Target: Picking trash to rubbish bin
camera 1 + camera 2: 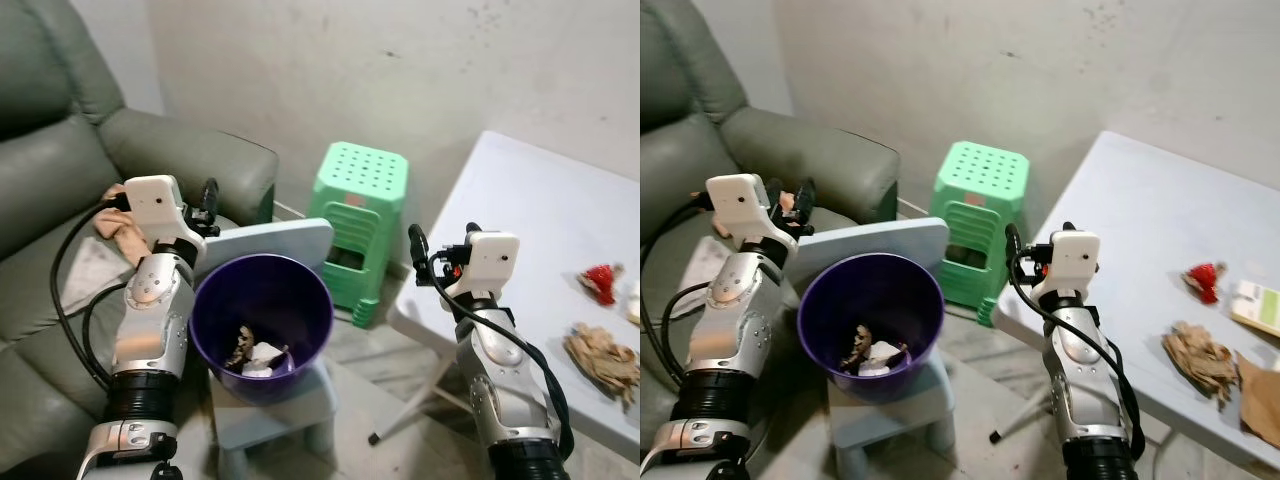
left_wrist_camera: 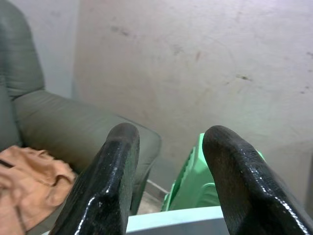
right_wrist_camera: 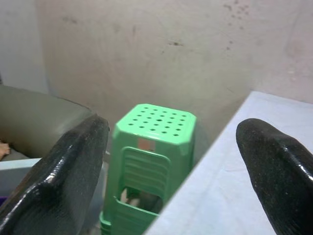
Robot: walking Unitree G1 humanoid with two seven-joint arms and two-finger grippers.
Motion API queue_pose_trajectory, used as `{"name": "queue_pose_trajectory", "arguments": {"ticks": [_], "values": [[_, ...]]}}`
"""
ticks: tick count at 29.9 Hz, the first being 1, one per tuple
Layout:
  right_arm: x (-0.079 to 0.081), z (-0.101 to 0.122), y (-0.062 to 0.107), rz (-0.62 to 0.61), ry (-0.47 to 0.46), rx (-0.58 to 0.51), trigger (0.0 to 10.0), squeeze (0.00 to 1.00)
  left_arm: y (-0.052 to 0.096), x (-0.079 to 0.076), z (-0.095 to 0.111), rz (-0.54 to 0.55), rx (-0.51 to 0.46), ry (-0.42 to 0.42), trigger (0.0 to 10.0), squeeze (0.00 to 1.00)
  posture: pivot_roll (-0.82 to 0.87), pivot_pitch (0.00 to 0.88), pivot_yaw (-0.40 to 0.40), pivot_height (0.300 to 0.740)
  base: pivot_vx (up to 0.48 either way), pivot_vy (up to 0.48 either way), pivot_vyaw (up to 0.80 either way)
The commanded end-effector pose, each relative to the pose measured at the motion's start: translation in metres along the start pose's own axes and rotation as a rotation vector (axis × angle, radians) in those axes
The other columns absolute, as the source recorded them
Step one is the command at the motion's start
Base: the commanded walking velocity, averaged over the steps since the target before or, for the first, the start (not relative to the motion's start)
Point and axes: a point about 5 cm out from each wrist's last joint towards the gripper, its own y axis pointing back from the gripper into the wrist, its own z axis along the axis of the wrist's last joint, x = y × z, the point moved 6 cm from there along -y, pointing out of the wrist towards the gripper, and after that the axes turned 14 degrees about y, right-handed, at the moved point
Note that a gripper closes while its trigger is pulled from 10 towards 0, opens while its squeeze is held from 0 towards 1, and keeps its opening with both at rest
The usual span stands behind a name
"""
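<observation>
A purple rubbish bin (image 1: 262,310) stands on a pale blue stool (image 1: 290,405) and holds a few crumpled scraps (image 1: 255,355). On the white table (image 1: 520,220) at the right lie a red wrapper (image 1: 600,282) and a crumpled brown paper (image 1: 603,362). My left gripper (image 1: 208,195) is raised behind the bin's left rim, open and empty, as its fingers (image 2: 115,166) show in the left wrist view. My right gripper (image 1: 443,240) hovers at the table's near left corner, open wide with nothing between its fingers (image 3: 73,161).
A green plastic stool (image 1: 362,215) stands against the wall between bin and table. A grey-green sofa (image 1: 60,170) with an orange cloth (image 1: 120,230) fills the left. A pale blue panel (image 1: 275,240) leans behind the bin. A paper packet (image 1: 1258,305) lies at the table's right edge.
</observation>
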Motion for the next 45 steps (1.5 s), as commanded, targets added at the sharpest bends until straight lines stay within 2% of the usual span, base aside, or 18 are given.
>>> {"name": "queue_pose_trajectory", "arguments": {"ticks": [1,7,10,13,15,24,29,33,39,41,45], "values": [[-0.003,0.002,-0.003,-0.006,0.007,-0.005,10.0,0.00,0.001,-0.004,0.002,-0.009,-0.006,-0.011,10.0,0.00,0.00,0.038,-0.085,0.740,0.000,0.000,-0.75],[0.001,0.002,-0.005,0.002,-0.001,-0.010,10.0,0.00,0.000,-0.007,0.004,-0.029,-0.007,-0.040,10.0,0.00,0.01,0.027,-0.079,0.740,0.000,0.000,-0.75],[0.001,0.002,-0.004,0.002,-0.002,-0.010,10.0,0.00,-0.001,-0.007,0.004,-0.029,-0.007,0.017,10.0,0.00,0.01,0.024,-0.077,0.740,0.000,0.000,-0.74],[0.001,0.002,-0.004,0.001,-0.002,-0.012,10.0,0.00,-0.002,-0.007,0.003,-0.028,0.004,-0.015,10.0,0.00,0.01,0.019,-0.074,0.740,0.000,0.080,-0.75],[0.001,0.002,-0.004,0.000,-0.002,-0.013,10.0,0.00,-0.002,-0.011,0.001,-0.054,0.014,0.006,10.0,0.00,0.01,0.018,-0.073,0.740,0.000,0.465,-0.74],[0.001,0.001,-0.004,-0.006,0.001,-0.014,10.0,0.00,-0.004,-0.014,0.003,-0.053,-0.001,-0.029,10.0,0.00,0.01,0.009,-0.065,0.740,0.000,0.032,-0.74],[0.000,0.005,-0.003,-0.021,-0.009,-0.035,10.0,0.00,-0.004,-0.016,0.001,-0.076,0.013,-0.066,10.0,0.00,-0.01,0.012,-0.056,0.740,0.000,0.000,-0.29],[-0.003,0.007,-0.001,-0.031,-0.009,-0.045,10.0,0.00,-0.005,-0.019,-0.001,-0.087,0.021,-0.045,10.0,0.00,-0.02,0.021,-0.051,0.740,0.000,0.000,0.00],[-0.007,0.006,0.003,-0.046,-0.007,-0.051,10.0,0.00,-0.005,-0.027,-0.009,-0.122,0.046,-0.058,10.0,0.00,-0.04,0.028,-0.021,0.740,0.000,0.000,0.00],[-0.012,0.008,0.006,-0.075,-0.014,-0.058,10.0,0.00,-0.008,-0.042,-0.010,-0.190,0.061,-0.063,10.0,0.00,-0.06,0.030,-0.003,0.740,0.000,0.000,0.00],[-0.011,0.008,0.007,-0.080,-0.009,-0.061,10.0,0.00,-0.009,-0.049,-0.010,-0.231,0.070,-0.039,10.0,0.00,-0.07,0.037,0.011,0.740,0.000,0.000,0.00]]}}
